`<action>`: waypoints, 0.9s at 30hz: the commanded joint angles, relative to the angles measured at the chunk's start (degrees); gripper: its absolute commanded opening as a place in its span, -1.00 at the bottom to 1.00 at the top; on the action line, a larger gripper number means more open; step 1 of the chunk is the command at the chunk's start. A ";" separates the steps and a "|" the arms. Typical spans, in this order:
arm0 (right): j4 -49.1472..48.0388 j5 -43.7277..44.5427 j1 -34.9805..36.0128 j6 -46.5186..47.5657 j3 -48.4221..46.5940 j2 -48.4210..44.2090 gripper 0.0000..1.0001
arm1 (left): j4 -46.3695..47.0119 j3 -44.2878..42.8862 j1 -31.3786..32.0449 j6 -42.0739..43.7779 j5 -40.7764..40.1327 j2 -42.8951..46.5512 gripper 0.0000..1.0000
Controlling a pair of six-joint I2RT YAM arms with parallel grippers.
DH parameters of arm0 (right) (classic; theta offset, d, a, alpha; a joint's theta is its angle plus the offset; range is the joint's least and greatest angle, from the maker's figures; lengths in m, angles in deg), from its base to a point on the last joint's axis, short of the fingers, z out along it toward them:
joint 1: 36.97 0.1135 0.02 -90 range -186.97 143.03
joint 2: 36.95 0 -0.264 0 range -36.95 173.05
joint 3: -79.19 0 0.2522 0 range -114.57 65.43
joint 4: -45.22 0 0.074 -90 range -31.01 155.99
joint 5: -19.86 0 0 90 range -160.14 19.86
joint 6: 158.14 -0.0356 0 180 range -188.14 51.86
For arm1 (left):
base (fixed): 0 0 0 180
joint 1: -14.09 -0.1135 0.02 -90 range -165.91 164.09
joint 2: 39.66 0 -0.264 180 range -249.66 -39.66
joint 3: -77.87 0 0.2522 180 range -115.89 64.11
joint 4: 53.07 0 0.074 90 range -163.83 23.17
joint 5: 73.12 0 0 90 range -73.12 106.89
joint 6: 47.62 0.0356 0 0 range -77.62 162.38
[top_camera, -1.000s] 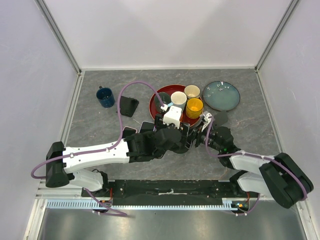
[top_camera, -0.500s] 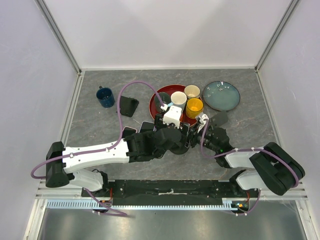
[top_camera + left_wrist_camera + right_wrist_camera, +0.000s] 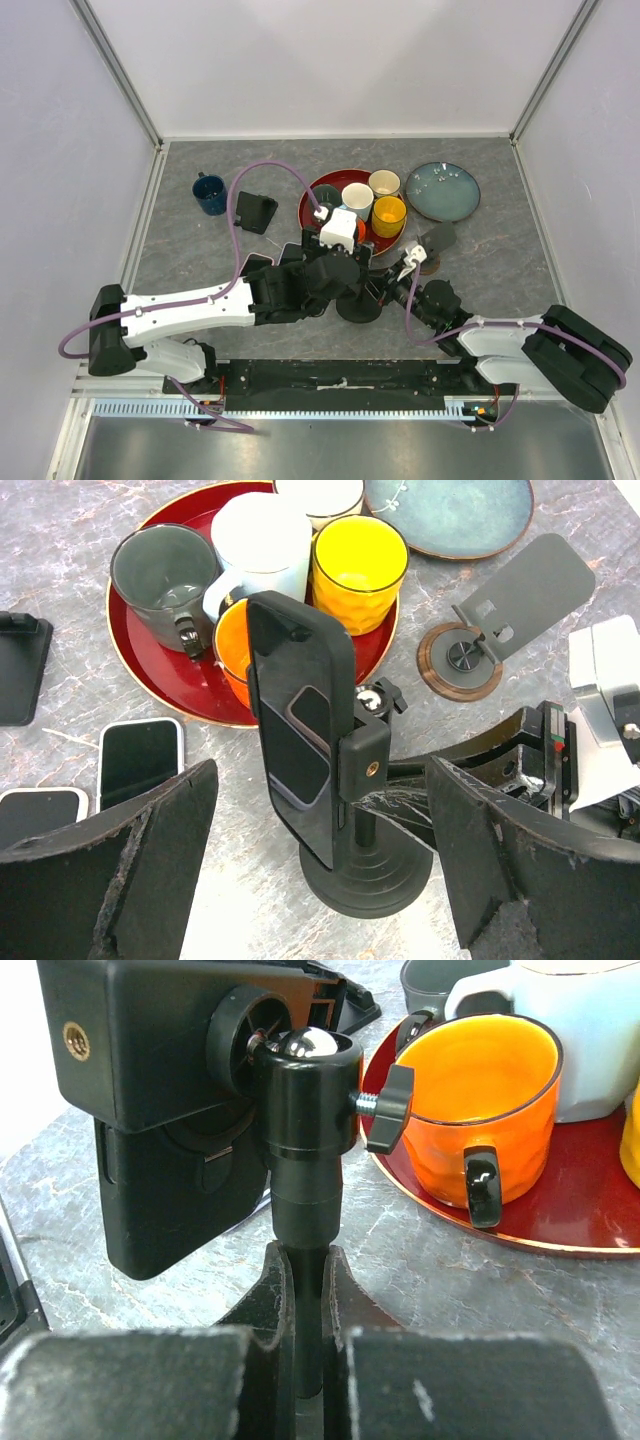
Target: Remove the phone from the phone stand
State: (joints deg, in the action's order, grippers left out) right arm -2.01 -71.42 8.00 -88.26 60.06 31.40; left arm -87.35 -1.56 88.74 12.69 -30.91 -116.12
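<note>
The phone [image 3: 300, 720], in a black case, stands upright in the clamp of the black phone stand [image 3: 365, 865], whose round base rests on the grey table. My left gripper [image 3: 320, 870] is open, one finger on each side of the phone and stand, touching neither. My right gripper [image 3: 307, 1260] is shut on the phone stand's thin pole [image 3: 305, 1160], low down, just under the ball joint. From that side the phone [image 3: 165, 1195] shows behind its clamp. In the top view the left wrist hides the phone; only the stand base [image 3: 358, 305] shows.
Just behind the stand is a red tray [image 3: 150, 670] holding a grey mug [image 3: 165, 570], a yellow cup [image 3: 358, 565] and an orange mug [image 3: 470, 1070]. A teal plate [image 3: 450, 510] and a grey stand [image 3: 510, 600] lie to the right. Loose phones [image 3: 140, 760] lie to the left.
The right gripper has closed from open onto the stand's pole, and has stayed at about the same height. The left gripper has stayed open around the phone.
</note>
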 commanded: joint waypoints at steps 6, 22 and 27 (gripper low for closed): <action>-5.36 13.22 6.09 3.85 0.80 0.55 -1.00 | 2.58 -1.65 -0.03 -0.45 -5.56 2.37 0.79; -6.59 36.51 25.60 16.95 -3.60 6.96 -1.00 | -10.33 -4.64 -1.88 -8.80 -6.53 -0.61 0.21; -7.39 39.33 27.80 18.27 -4.04 7.93 -1.00 | -13.41 -3.41 -1.88 -11.79 -6.44 -0.17 0.20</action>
State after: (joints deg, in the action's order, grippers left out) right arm -6.92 -36.25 34.46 -71.04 57.63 38.46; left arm -97.99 -5.23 87.01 6.59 -34.12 -116.43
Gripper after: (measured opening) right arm 0.061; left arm 0.605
